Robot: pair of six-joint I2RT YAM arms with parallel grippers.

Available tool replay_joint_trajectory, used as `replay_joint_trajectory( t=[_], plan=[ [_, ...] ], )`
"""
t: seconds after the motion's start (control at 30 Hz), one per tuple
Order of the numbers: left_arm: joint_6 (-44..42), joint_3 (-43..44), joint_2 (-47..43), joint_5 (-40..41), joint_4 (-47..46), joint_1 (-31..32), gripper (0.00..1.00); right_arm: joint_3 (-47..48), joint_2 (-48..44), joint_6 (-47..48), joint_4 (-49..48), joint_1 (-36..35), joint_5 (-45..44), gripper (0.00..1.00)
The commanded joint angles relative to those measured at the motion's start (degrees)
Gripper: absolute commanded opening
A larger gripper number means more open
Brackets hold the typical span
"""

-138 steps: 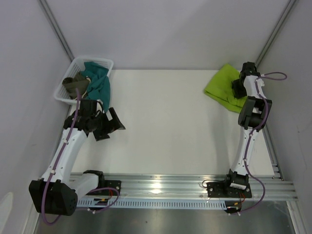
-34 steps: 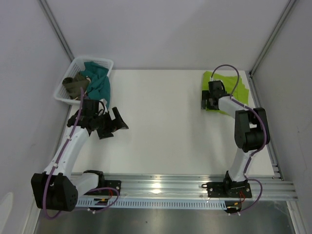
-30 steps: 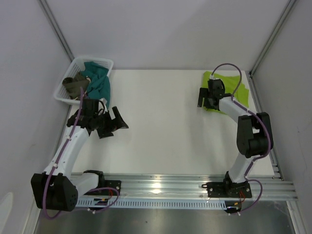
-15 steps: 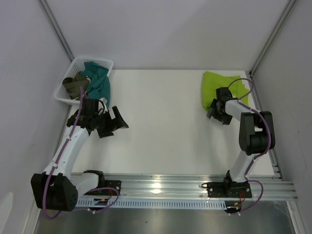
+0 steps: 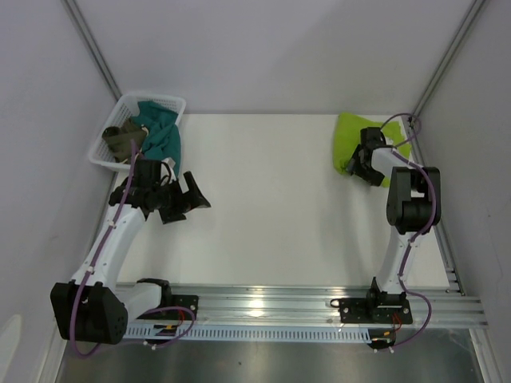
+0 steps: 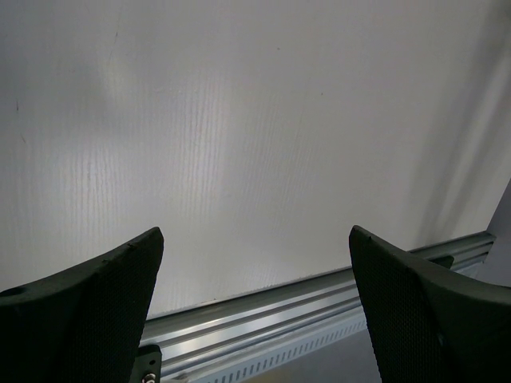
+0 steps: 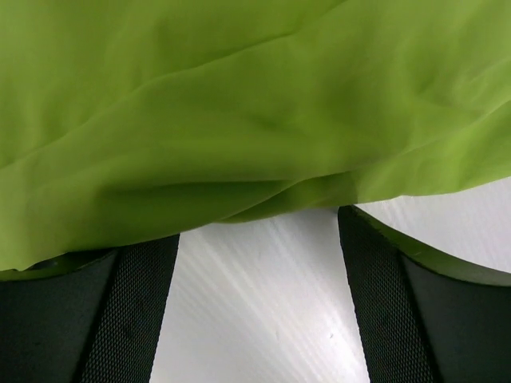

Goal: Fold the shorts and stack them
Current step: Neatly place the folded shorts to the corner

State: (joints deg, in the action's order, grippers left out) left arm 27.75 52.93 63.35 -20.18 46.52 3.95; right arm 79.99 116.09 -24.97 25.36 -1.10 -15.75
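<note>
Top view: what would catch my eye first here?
The lime-green shorts glow in the far right corner, with the right gripper open at their near edge. At the far left, a white basket holds a teal cloth spilling over its rim, with the left gripper open just nearer.

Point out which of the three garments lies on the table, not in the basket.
The lime-green shorts, on the table at far right; the teal garment and olive garment are in the white basket, far left.
</note>
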Motion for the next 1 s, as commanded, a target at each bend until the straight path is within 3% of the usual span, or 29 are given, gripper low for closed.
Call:
replay_joint_trajectory(
  t=[0.0,0.2,0.3,0.57,0.63,0.73,0.97],
  plan=[
    [-1.3,2.7,0.5,-0.8,-0.2,-0.4,0.99,2.8,4.5,1.7,3.5,4.4,-3.1,0.81],
    [-1.2,3.9,2.0,-0.9,-0.4,-0.4,0.99,1.1,4.2,12.2,-6.4,7.3,-0.5,0.83],
    [-1.2,4.8,3.0,-0.8,-0.4,-0.4,0.99,2.0,5.2,13.3,-6.3,8.5,6.3,0.74],
    [-1.1,6.7,4.4,-1.5,-0.5,-0.4,0.99,3.0,4.1,13.4,-3.7,8.8,3.2,0.77],
    [-0.9,6.9,4.4,-1.9,-0.5,-0.4,0.99,2.2,1.3,13.3,-3.7,8.7,2.6,0.79],
    [-0.9,7.5,4.0,-2.6,-0.6,-0.4,0.99,-0.6,-5.6,13.1,-4.9,8.1,1.6,0.99],
    [-0.5,2.8,-0.9,-4.6,-1.4,-0.4,0.99,1.3,-17.7,11.1,-0.8,5.3,6.7,1.0]
  ],
)
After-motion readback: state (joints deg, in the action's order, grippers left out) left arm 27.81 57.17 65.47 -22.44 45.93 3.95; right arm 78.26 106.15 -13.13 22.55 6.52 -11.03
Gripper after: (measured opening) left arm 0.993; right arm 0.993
